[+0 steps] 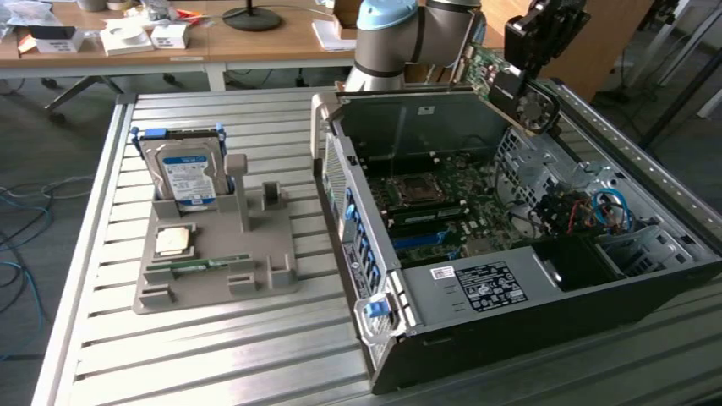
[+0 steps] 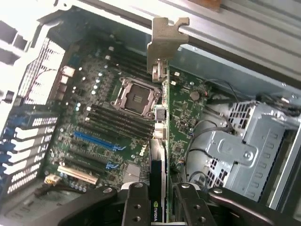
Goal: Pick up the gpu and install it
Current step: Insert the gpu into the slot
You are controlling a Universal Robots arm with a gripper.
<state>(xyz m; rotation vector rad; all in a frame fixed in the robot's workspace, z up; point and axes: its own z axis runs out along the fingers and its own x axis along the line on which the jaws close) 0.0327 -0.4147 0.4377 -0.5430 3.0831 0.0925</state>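
Exterior view: robot arm (image 1: 412, 38) is standing at 12 o'clock of the open computer case (image 1: 485, 292), with its black gripper (image 1: 522, 69) hanging over the case's far rim, at about 1 o'clock from the motherboard (image 1: 445, 211). Gripper is pinching the gpu (image 1: 488, 72) between its 2 fingers. Card is tilting, with its green board showing toward the exterior view's left and its dark round fan part toward the exterior view's right. Its lower edge is sitting just above the case wall, clear of the motherboard. Wrist view: 2 black fingers (image 2: 136, 205) are clamping the gpu (image 2: 161, 127) edge-on, 1 on each face. The card's pale metal bracket (image 2: 165, 44) is pointing away from the camera and overlapping the case's rail; whether it is touching there cannot be told. Beyond the card the motherboard (image 2: 108, 122) is lying exposed, with its CPU socket (image 2: 136, 96) and a blue slot (image 2: 96, 140) showing beside the card's edge. Card is not yet sitting in any slot. At 9 o'clock of the case, well apart, a grey holder (image 1: 215, 275) is resting on the slatted metal table (image 1: 226, 364). It is carrying 1 hard drive (image 1: 186, 173) upright at its far end, 1 processor chip (image 1: 172, 241) lying flat, and 1 green memory stick (image 1: 186, 266) just in front of the chip.
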